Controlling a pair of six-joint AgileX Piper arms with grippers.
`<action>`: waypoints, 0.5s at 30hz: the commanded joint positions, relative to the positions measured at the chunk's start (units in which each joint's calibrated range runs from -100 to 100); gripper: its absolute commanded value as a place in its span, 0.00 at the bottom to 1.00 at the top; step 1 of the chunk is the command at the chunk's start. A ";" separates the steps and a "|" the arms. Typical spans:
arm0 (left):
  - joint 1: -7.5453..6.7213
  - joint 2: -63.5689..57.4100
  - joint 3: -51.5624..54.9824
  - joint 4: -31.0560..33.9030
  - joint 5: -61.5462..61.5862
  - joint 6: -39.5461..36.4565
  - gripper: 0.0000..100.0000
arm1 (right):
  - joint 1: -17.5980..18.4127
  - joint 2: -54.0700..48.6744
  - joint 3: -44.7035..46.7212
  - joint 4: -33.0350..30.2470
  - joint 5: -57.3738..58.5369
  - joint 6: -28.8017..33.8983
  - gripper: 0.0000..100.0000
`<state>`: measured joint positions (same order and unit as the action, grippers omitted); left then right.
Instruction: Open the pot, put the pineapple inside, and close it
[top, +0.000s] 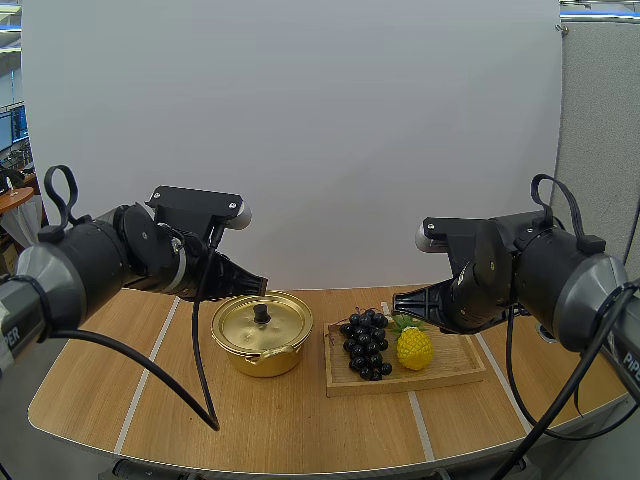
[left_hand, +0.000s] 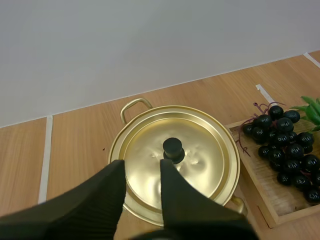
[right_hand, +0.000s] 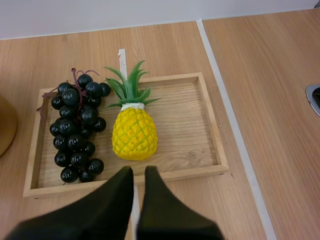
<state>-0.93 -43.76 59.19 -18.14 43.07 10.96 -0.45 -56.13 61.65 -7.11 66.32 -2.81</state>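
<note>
The pot (top: 262, 362) sat on the table (top: 150, 400) just left of the frame's centre in the high view, gold and round, with its lid (left_hand: 200, 160) on and the black knob (left_hand: 173, 148) standing up in the middle. The left hand (top: 262, 285) reached in from the left side of the frame and hung over the pot's back rim. From the left wrist, its two fingers (left_hand: 107, 192) stood clearly apart with nothing between them, and their tips hovered above the near part of the lid, just short of the knob and not touching it. Over to the right of centre lay the wooden tray (top: 450, 365), just beside the pot. The bunch of grapes (top: 366, 343) filled its left end, and the pineapple (top: 414, 348) lay next to them, yellow body toward the front edge of the table and green leaves pointing toward the back. The right hand (top: 398, 300) came in from the right side of the frame and was poised above the tray's back edge, a little up and left of the pineapple. From the right wrist, its fingers were parted by only a slim gap, gripped nothing, and pointed at the tray's rim just beside the pineapple's rounded base, near it but clear of contact. The pineapple was lying free on the tray, close beside the grapes.
</note>
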 joint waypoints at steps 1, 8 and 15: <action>0.15 0.90 -0.43 -1.05 -1.58 1.80 0.95 | -0.27 -0.43 -0.58 0.05 -2.03 -0.51 0.58; 0.15 1.30 -0.43 -1.36 -1.23 9.34 1.00 | -0.27 -0.43 -0.58 0.34 -1.26 -0.51 1.00; 0.15 4.31 -4.76 -6.22 6.23 20.34 1.00 | -0.27 -0.43 -0.58 2.08 -0.49 -0.51 1.00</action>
<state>-0.93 -41.73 57.92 -19.93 44.13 25.76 -0.45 -56.13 61.65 -5.41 65.12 -2.81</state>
